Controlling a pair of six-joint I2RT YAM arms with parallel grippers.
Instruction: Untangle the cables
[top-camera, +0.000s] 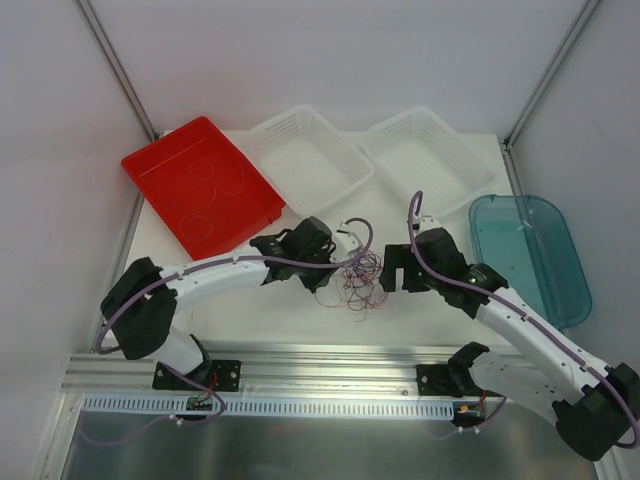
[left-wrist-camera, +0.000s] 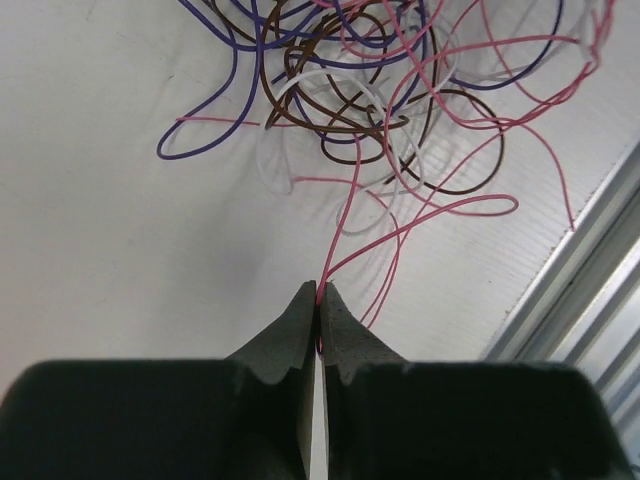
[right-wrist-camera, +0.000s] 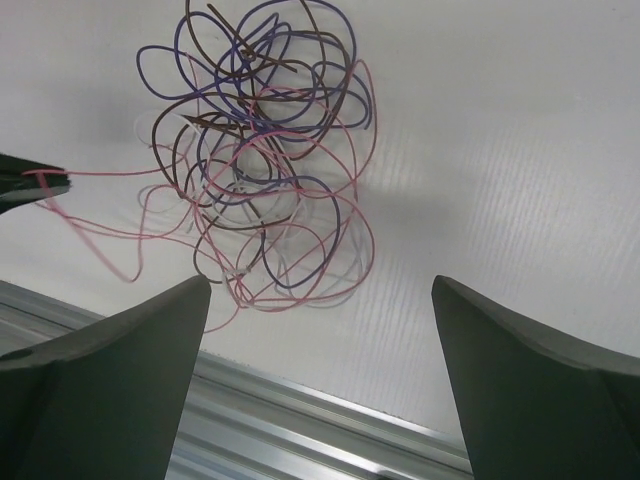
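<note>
A tangle of thin pink, purple, brown and white cables (top-camera: 352, 278) lies on the white table between my two grippers. It also shows in the left wrist view (left-wrist-camera: 380, 90) and the right wrist view (right-wrist-camera: 260, 150). My left gripper (left-wrist-camera: 320, 292) is shut on one pink cable (left-wrist-camera: 345, 215) that runs from its tips into the tangle. In the top view it (top-camera: 335, 262) sits at the tangle's left side. My right gripper (right-wrist-camera: 320, 290) is open and empty, well above the table beside the tangle, at its right side in the top view (top-camera: 392, 272).
A red tray (top-camera: 200, 190) stands at the back left. Two white baskets (top-camera: 300, 160) (top-camera: 425, 150) stand at the back. A teal bin (top-camera: 525, 250) is at the right. An aluminium rail (top-camera: 330, 365) runs along the table's near edge, close to the tangle.
</note>
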